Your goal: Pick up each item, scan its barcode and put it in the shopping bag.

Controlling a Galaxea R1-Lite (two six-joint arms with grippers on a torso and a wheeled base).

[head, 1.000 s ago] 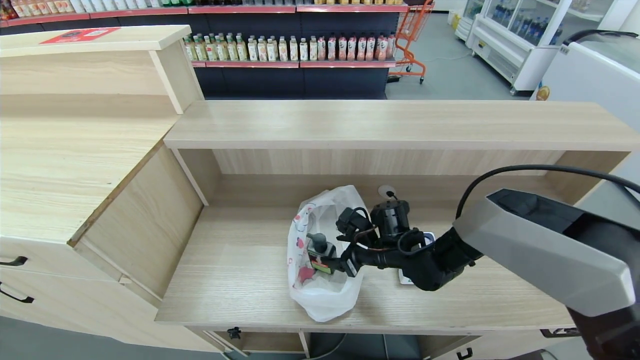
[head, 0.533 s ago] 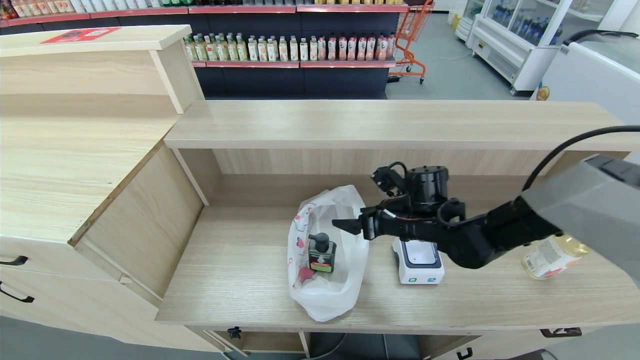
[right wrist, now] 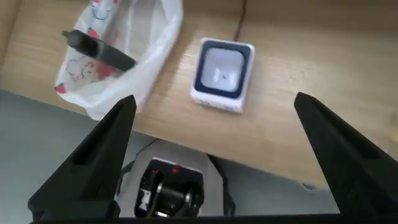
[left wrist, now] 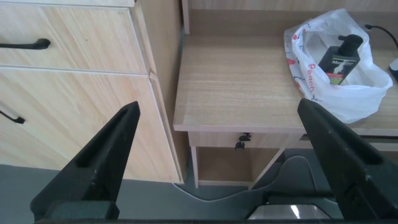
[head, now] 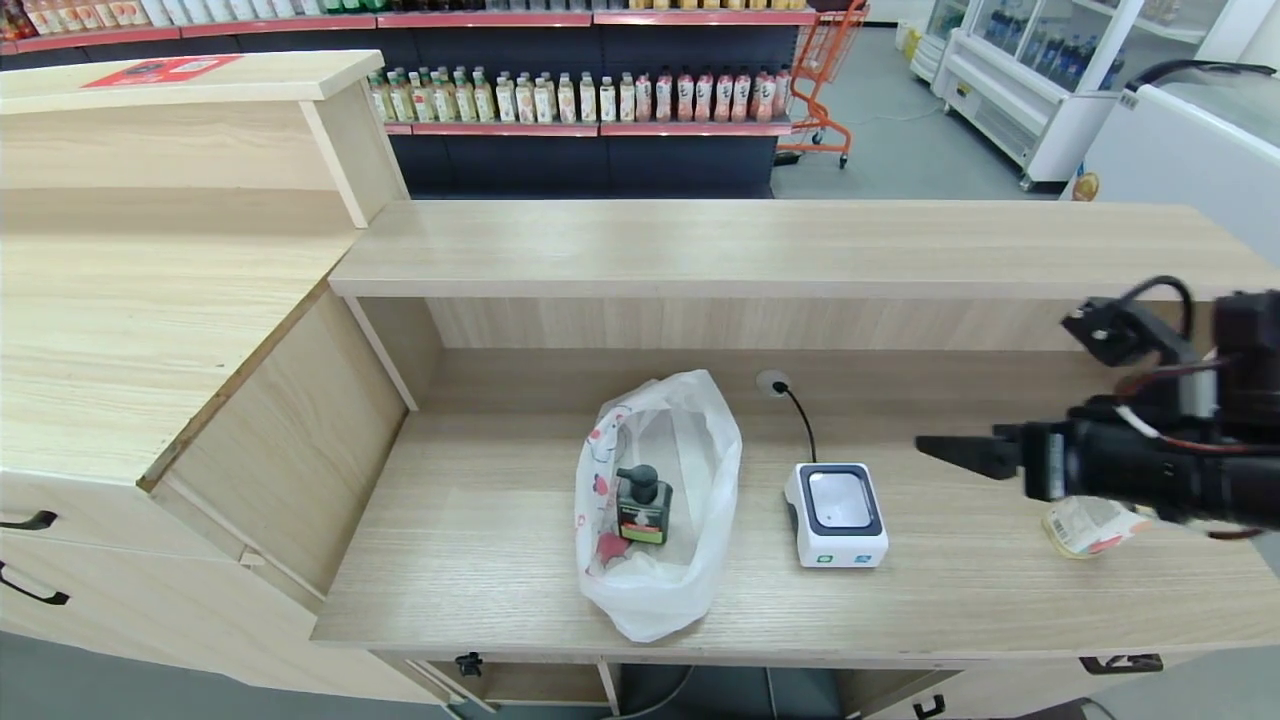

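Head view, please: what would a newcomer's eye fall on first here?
A white plastic shopping bag with red print lies open in the middle of the pale wooden counter, a dark pump bottle upright inside. Right of it sits a white box-shaped barcode scanner; the black right gripper hangs open over the counter's right end.

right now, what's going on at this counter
A robot is bagging items at a checkout counter. A dark pump bottle stands inside the shopping bag, with the scanner to its right. The right claw is open and empty near a labelled bottle standing at the counter's right end. The left claw, also open, is off the left end.
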